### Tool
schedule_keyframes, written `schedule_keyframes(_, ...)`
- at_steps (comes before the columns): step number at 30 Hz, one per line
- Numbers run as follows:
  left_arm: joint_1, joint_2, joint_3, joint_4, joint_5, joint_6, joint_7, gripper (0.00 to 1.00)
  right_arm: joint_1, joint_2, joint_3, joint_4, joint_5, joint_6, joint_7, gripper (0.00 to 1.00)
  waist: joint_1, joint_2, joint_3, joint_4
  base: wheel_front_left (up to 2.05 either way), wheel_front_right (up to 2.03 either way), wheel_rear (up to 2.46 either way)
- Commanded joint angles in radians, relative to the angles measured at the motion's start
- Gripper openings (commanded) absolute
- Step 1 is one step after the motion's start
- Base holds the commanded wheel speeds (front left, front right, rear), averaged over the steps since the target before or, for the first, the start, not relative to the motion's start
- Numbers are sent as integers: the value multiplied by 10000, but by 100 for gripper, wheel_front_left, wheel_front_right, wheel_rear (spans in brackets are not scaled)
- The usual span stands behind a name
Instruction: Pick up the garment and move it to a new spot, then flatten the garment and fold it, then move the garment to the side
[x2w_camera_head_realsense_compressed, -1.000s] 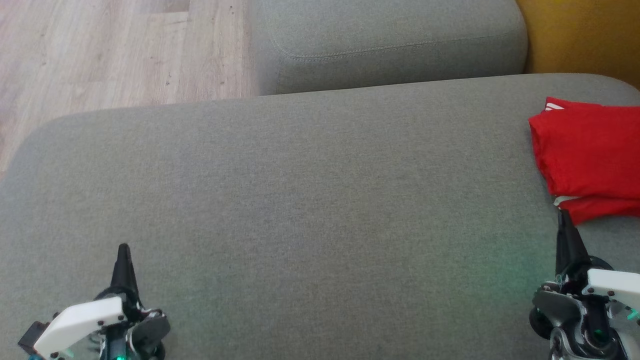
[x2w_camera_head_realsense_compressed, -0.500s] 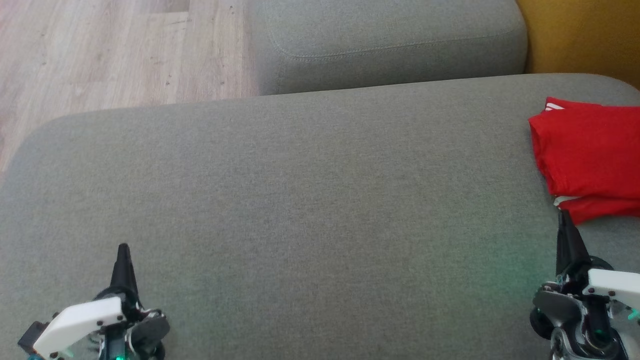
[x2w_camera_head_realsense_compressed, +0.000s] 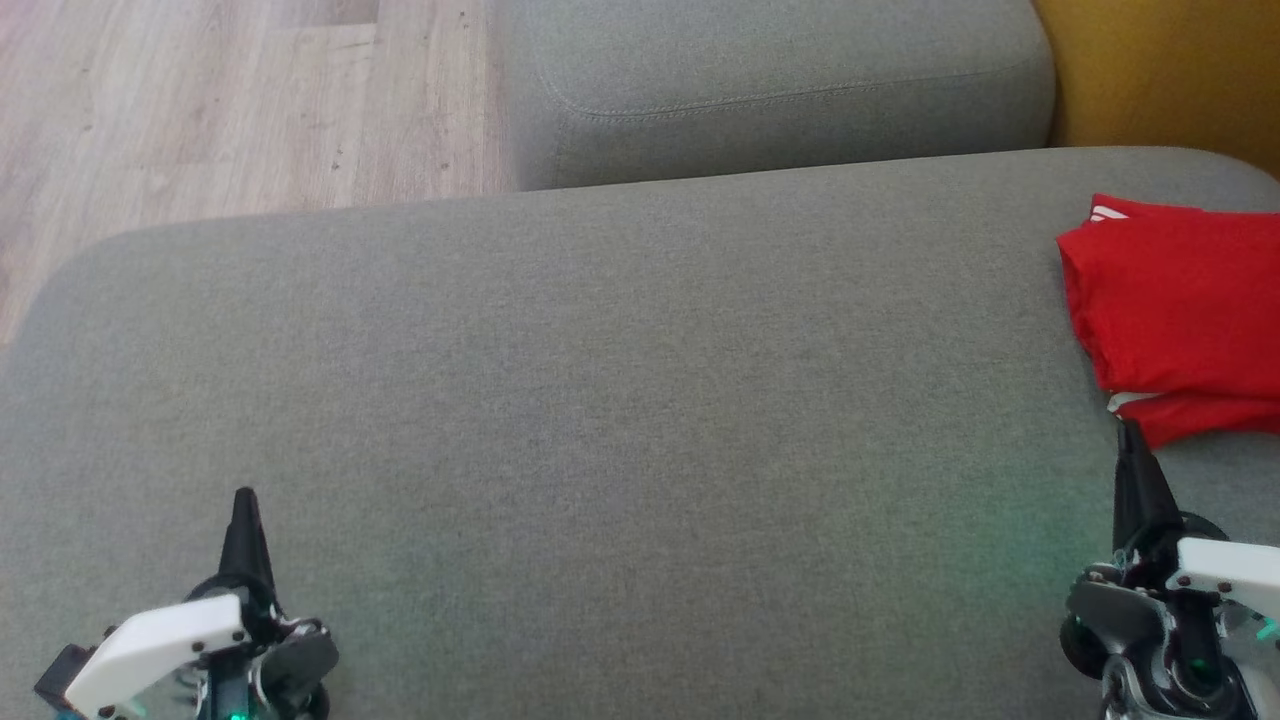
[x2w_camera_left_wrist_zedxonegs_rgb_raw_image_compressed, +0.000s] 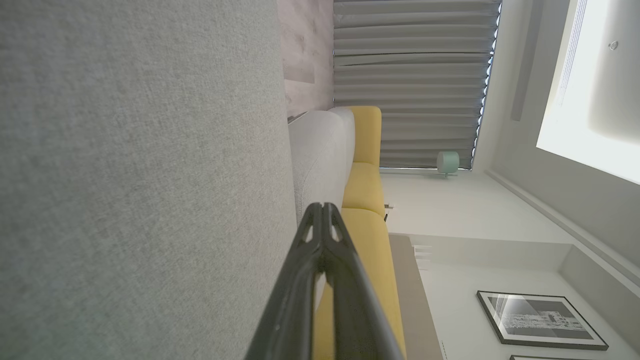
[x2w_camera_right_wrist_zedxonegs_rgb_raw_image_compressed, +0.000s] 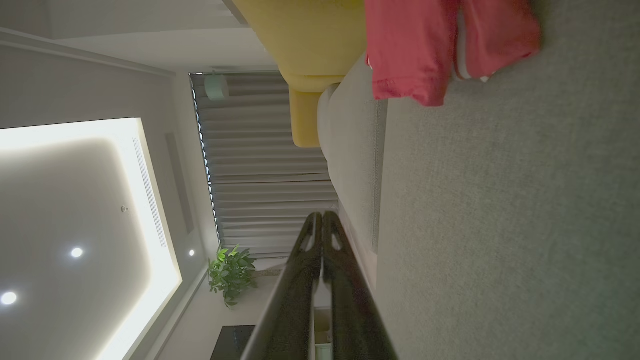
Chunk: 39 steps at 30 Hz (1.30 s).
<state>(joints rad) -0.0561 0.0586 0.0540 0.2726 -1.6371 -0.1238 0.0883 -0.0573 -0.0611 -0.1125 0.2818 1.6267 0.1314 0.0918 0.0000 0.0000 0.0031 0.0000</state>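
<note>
Jaws pressed together on left gripper (x2w_camera_head_realsense_compressed: 245, 502) and right gripper (x2w_camera_head_realsense_compressed: 1128, 436), both empty; you had the red garment (x2w_camera_head_realsense_compressed: 1175, 310) lying folded at the right end of the grey cushion (x2w_camera_head_realsense_compressed: 600, 400).
Judged soft, light and limp: you would pinch through all layers at the near edge by the white-striped hem, just ahead of the right gripper. Its rounded fold faced the cushion's bare middle; long axis untellable, its far part ran out of view.

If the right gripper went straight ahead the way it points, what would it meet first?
Probably the folded red cloth garment, lying just beyond the right gripper on the grey fabric cushion, though the gripper's height above it is unclear.
</note>
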Motion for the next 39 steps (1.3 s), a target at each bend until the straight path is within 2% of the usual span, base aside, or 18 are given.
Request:
schedule_keyframes(1, -498, 90, 360, -285, 87, -69, 58, 0, -490, -19, 160, -380, -37, -7, 75, 0, 0, 0, 0, 0, 0, 0, 0)
schedule_keyframes(39, -506, 23, 455, -280, 166, -69, 135, 0, -497, 32, 86, -376, -99, -7, 134, 0, 0, 0, 0, 0, 0, 0, 0)
